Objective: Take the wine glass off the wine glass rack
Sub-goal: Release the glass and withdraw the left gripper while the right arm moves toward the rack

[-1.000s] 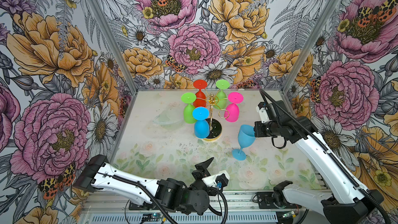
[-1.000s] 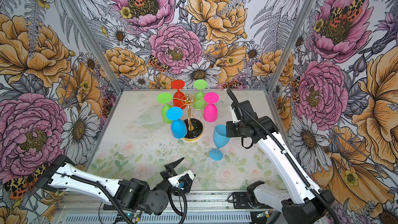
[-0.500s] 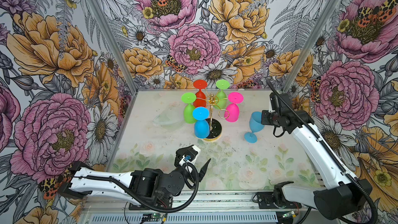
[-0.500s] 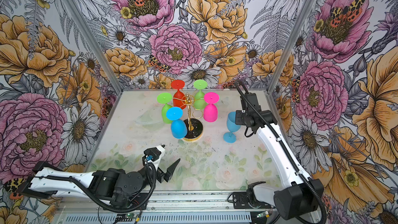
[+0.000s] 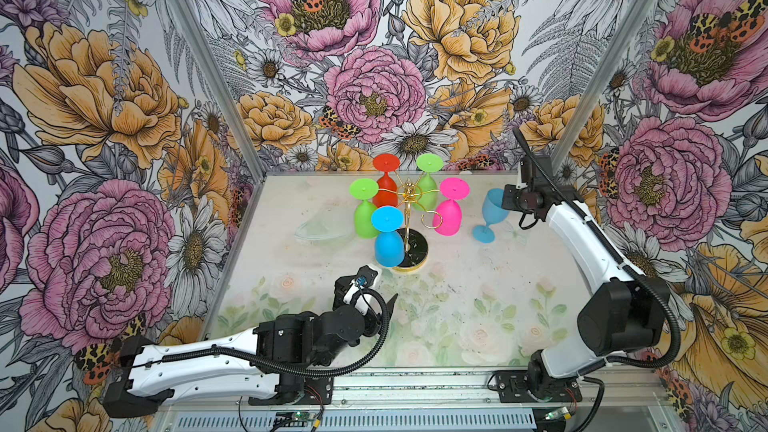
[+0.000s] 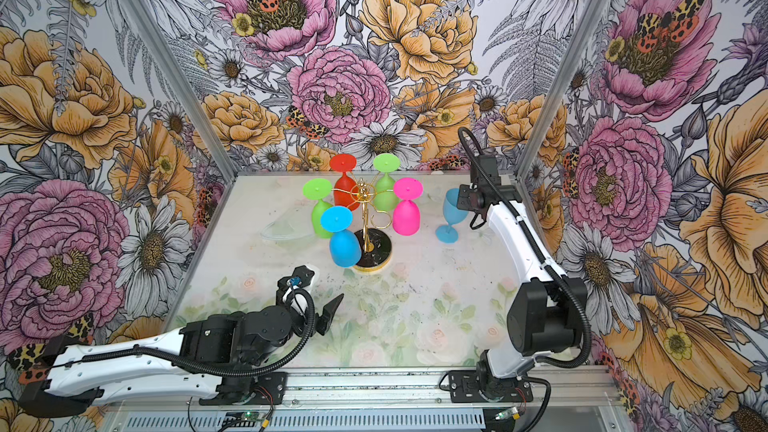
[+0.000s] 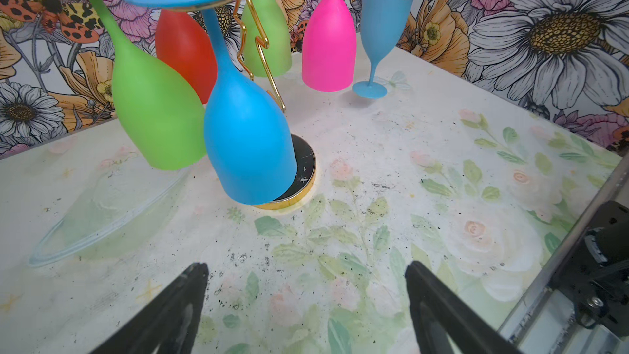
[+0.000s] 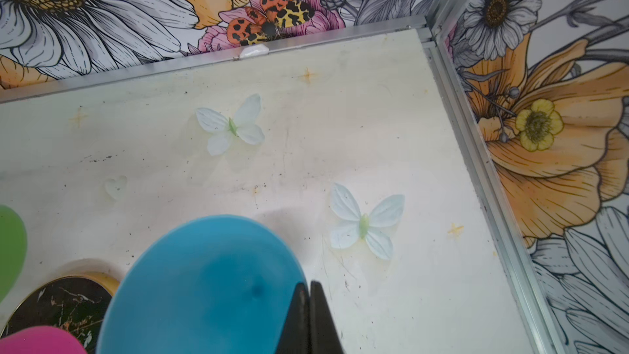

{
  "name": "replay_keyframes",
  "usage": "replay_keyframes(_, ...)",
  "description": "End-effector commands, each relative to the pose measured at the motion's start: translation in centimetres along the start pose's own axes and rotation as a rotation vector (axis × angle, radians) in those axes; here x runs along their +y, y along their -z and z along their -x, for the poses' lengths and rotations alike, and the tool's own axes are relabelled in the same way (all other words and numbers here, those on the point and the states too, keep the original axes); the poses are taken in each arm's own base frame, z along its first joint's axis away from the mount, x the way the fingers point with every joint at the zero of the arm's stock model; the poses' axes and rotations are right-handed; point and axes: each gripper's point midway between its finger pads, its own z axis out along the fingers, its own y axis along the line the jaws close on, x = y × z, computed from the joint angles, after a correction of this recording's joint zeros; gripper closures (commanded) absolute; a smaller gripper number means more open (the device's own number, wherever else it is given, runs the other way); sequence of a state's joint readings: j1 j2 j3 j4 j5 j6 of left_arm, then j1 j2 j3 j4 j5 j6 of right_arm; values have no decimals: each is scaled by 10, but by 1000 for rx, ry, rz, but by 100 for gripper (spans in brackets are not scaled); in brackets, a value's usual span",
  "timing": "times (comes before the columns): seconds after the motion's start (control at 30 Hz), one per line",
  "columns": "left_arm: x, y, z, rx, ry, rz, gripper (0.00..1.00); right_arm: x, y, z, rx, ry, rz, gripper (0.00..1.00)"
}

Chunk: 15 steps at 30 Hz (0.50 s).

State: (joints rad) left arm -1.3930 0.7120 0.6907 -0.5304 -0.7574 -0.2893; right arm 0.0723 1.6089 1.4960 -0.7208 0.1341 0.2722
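My right gripper (image 8: 309,287) clamps the rim of the blue wine glass (image 5: 492,206), upright beside the wine glass rack (image 5: 415,248). Lower it vertically; let go only once the foot seats flat. My left gripper (image 7: 306,267) stands spread and empty near the rack.

**Open room in front, crowded at the back**

The front half of the tabletop (image 5: 457,326) is bare. The left gripper (image 7: 305,267), spread wide, has free room ahead, right up to the wine glass rack (image 5: 410,257).

The rack stands mid-table, nearer the back edge. Hanging glasses block it all round: the blue glass (image 5: 388,245) in front, the green glass (image 5: 365,220) on the left, the red glass (image 5: 384,191) and pale green glass (image 5: 426,193) behind, the pink glass (image 5: 449,214) on the right.

A small gap lies between the pink glass and the light blue wine glass (image 5: 490,211), which the right gripper (image 8: 309,287) pinches by its rim. The right arm (image 5: 582,243) fills the right edge. A clear dish (image 5: 322,228) lies flat, left of the rack.
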Motion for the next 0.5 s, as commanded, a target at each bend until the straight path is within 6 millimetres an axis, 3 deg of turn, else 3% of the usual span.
replay_keyframes(0.0, -2, 5, 13, -9, 39, -40, 7, 16, -3, 39, -86, 13, 54, 100)
replay_keyframes(0.23, 8, 6, 12, -20, 68, -5, 6, 42, -29, 68, -101, 57, 107, 100)
replay_keyframes(0.47, 17, 4, 9, -7, 80, 33, 5, 76, -50, 78, -106, 134, 140, 100)
